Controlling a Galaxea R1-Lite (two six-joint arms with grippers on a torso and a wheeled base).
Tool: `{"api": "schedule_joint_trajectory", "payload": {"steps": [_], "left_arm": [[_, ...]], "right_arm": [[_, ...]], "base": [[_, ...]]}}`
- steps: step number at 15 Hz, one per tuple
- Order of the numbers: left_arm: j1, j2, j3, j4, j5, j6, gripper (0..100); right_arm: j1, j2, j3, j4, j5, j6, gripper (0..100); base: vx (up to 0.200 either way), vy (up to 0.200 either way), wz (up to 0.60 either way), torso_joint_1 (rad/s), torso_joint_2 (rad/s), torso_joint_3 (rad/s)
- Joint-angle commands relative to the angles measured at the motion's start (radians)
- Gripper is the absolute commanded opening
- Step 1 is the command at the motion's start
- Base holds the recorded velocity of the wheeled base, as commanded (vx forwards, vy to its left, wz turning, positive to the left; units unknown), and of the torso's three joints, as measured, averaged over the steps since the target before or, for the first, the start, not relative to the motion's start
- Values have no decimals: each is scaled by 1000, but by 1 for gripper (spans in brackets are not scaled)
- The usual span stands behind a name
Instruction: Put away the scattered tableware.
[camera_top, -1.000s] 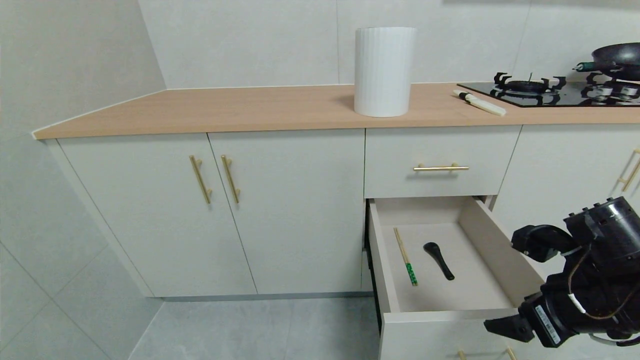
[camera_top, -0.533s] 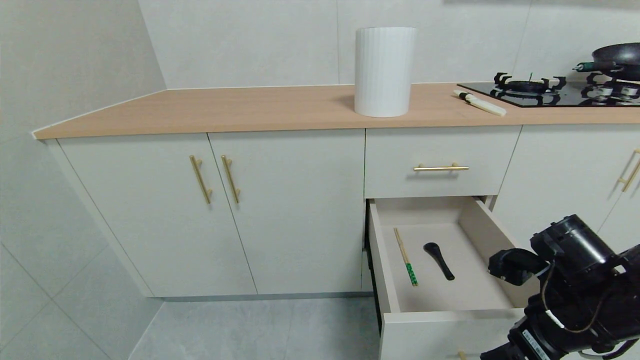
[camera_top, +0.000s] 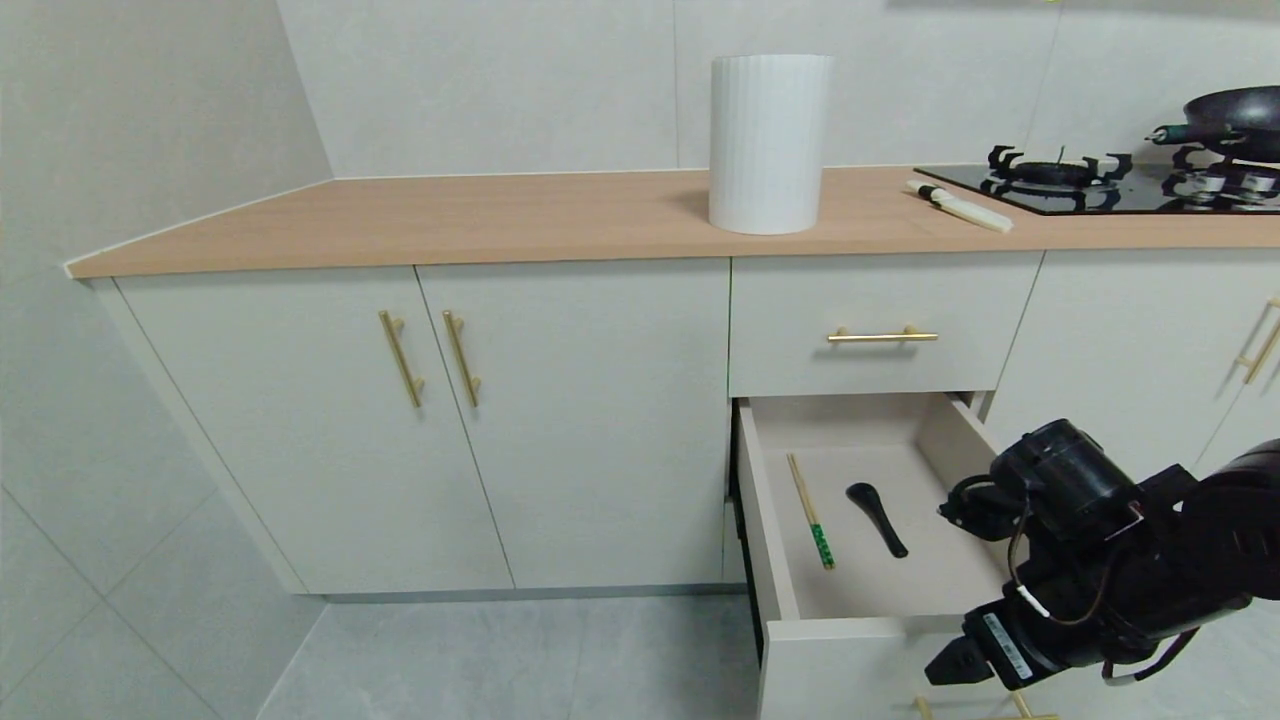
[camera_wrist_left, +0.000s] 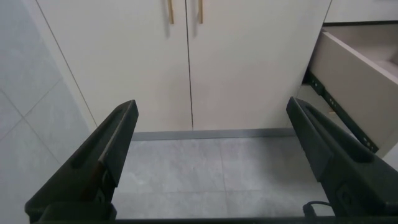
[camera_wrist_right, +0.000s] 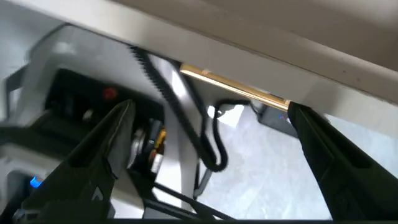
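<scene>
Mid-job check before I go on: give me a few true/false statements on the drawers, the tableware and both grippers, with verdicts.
1. The lower drawer is open. True.
2. The chopsticks and black spoon lie inside it, crossing each other. False: they lie side by side, apart.
3. The upper drawer is shut. True.
4. The right gripper is shut on a piece of tableware. False: it is open and empty, by the lower drawer's front.
5. The left gripper is open and empty. True.
6. The countertop holds no utensil. False: a pale utensil lies on it near the stove.
</scene>
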Motion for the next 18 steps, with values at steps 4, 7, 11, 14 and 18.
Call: {"api": "schedule_joint_trajectory", "payload": {"steps": [4, 7, 11, 14, 18], "left_arm": [[0, 0, 0, 0, 0, 0, 100], [0, 0, 0, 0, 0, 0, 100], [0, 2, 0, 0, 0, 0, 100], [0, 2, 0, 0, -1, 0, 100], [0, 2, 0, 0, 0, 0, 100]], "right_arm": [[-16, 64, -53, -5, -42, 81, 100], [-45, 95, -61, -66, -56, 85, 100], [-50, 135, -59, -150, -96, 130, 100], [-79, 179, -58, -250, -114, 136, 100], [-136, 247, -61, -390, -112, 136, 100]], "base": [[0, 0, 0, 0, 0, 0], [0, 0, 0, 0, 0, 0], [0, 0, 0, 0, 0, 0], [0, 0, 0, 0, 0, 0], [0, 0, 0, 0, 0, 0]]}}
